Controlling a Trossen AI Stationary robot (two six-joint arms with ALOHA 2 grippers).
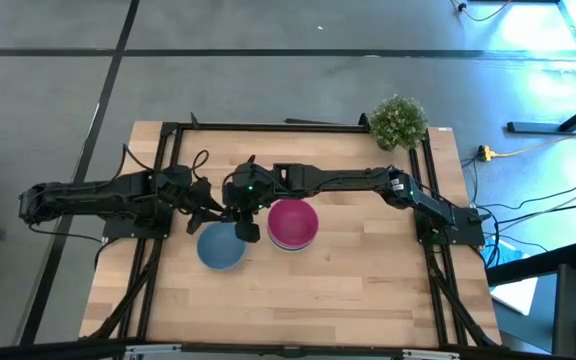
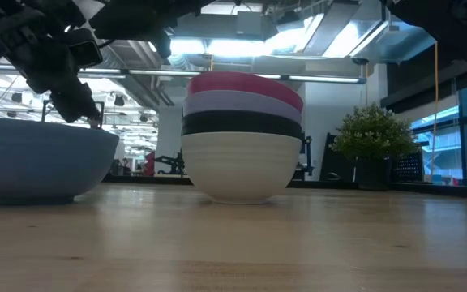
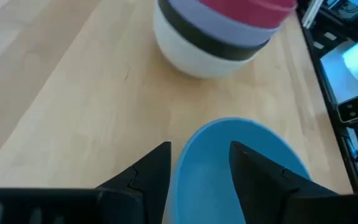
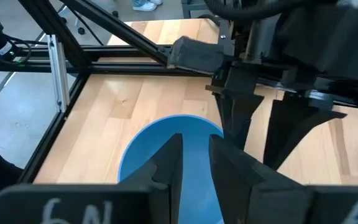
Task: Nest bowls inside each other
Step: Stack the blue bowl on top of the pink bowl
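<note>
The blue bowl (image 1: 220,247) (image 2: 31,162) stands alone on its base on the wooden table. To its right is a stack (image 1: 292,224) (image 2: 242,138) of bowls: white at the bottom, then black, lavender and magenta on top. My left gripper (image 3: 197,165) (image 1: 205,208) is open at the blue bowl's far-left rim, both fingers still above it. My right gripper (image 4: 194,158) (image 1: 243,225) hovers over the blue bowl's right side. Its fingers stand a narrow gap apart, with blue showing between them. My left gripper hovers over the blue bowl's rim (image 3: 182,155), slanting down from the table's left. The bowl rests on the table. I cannot tell whether either finger touches it.
A small green potted plant (image 1: 398,120) (image 2: 371,134) stands at the table's far right corner. A black frame (image 4: 104,50) runs along the table's edges. Bare wood lies toward the near edge (image 1: 298,300). The two grippers are close together over the blue bowl.
</note>
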